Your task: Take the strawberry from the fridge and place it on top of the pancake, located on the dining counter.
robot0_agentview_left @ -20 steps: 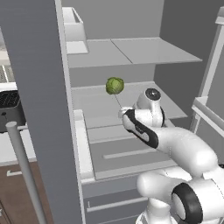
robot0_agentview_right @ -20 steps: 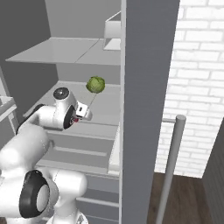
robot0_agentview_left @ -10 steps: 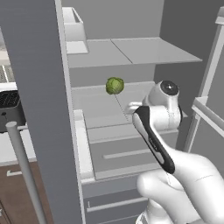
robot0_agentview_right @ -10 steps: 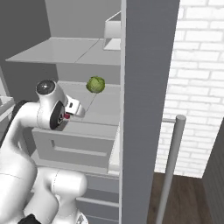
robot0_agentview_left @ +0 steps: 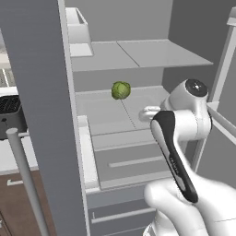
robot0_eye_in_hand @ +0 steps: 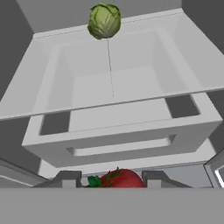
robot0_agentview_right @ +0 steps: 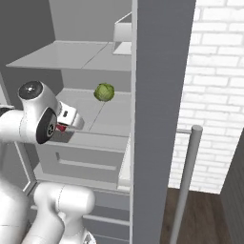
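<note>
My gripper (robot0_eye_in_hand: 111,180) clasps the strawberry (robot0_eye_in_hand: 117,179) just outside the fridge (robot0_agentview_left: 138,55); I should hold firm and swing clear of the door (robot0_agentview_right: 159,95).

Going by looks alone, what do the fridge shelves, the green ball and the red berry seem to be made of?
Pale grey fridge shelves: probably clear glass or clear plastic; see-through, with the drawer below showing.
Green leafy ball: looks like a leafy vegetable, perhaps a cabbage; veined, overlapping leaf texture.
Small red strawberry: soft fruit, slightly glossy red skin with green leaves, sitting between the gripper's dark fingers.
</note>
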